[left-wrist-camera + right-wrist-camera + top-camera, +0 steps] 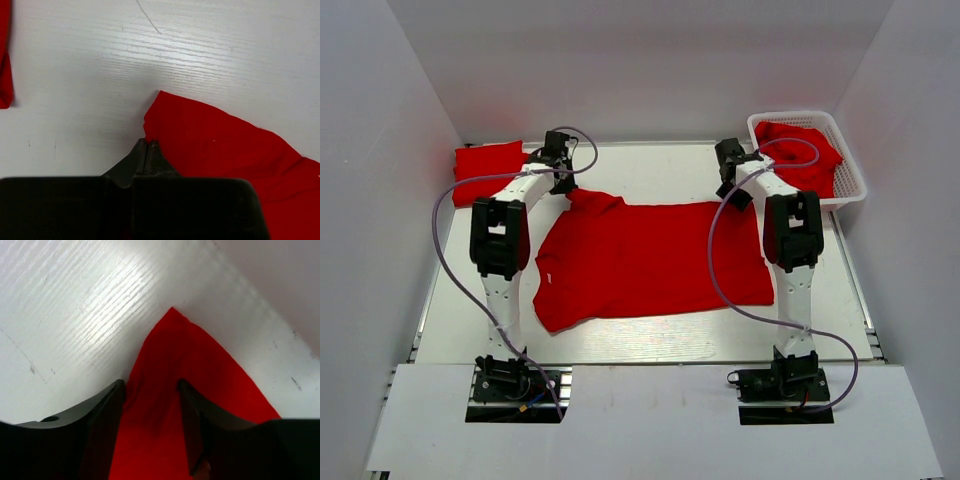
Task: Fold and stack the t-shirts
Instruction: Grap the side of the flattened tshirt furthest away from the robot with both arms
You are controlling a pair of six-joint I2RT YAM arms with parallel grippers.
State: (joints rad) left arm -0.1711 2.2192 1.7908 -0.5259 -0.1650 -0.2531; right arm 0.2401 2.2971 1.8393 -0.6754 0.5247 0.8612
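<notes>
Bright red short-sleeved cloth t-shirt lies spread across the middle of the white tabletop, with bare surface along its far edge, its near edge and to its left. At its far-left corner, the left gripper has its jaws pressed tight together on the cloth's edge. Over at the far-right corner, the right gripper straddles the fabric, jaws partway apart with a red peak between them. The body lies mostly flat and lightly rippled. Beyond the far-left corner sits a folded red shirt. Beyond the far-right corner, a white plastic lattice basket holds crumpled red shirts.
</notes>
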